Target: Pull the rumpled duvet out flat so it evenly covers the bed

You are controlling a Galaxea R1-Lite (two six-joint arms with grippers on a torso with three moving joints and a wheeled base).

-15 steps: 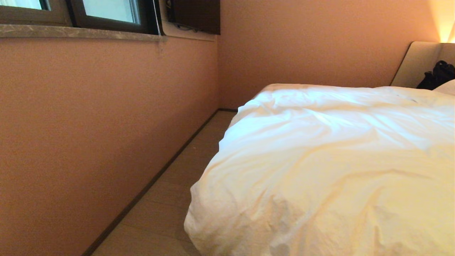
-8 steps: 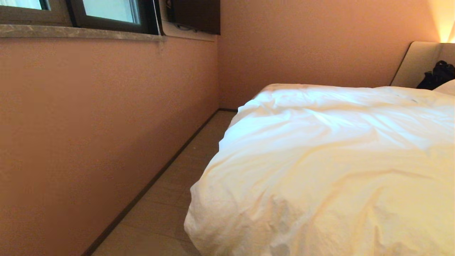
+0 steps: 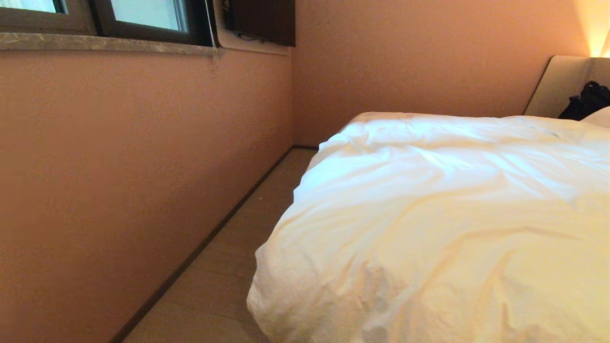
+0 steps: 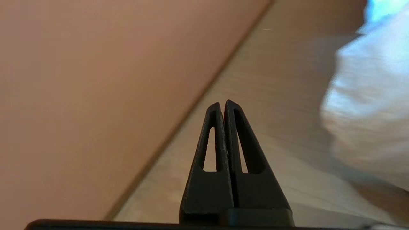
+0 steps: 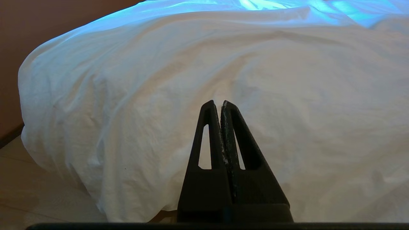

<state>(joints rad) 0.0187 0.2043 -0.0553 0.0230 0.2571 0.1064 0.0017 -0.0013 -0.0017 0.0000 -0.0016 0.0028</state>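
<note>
The left gripper [image 4: 222,105] is hanging clenched on nothing, its tips pressed together, pointing along the strip of floor [image 4: 274,80] between the wall [image 4: 96,80] and the bed. From it, the duvet [image 4: 370,105] is lying off to one side, near but apart, its bulging edge drooping toward the floor. The right gripper [image 5: 219,104] is likewise clenched and empty, but it is facing the duvet [image 5: 204,70] squarely, with the broad side ahead of its tips and the hanging corner off to the left. By this reading the right arm is sitting nearer the cloth. In the head view the duvet [image 3: 443,214] is stretching away toward the headboard [image 3: 555,83], wrinkled across its top.
</note>
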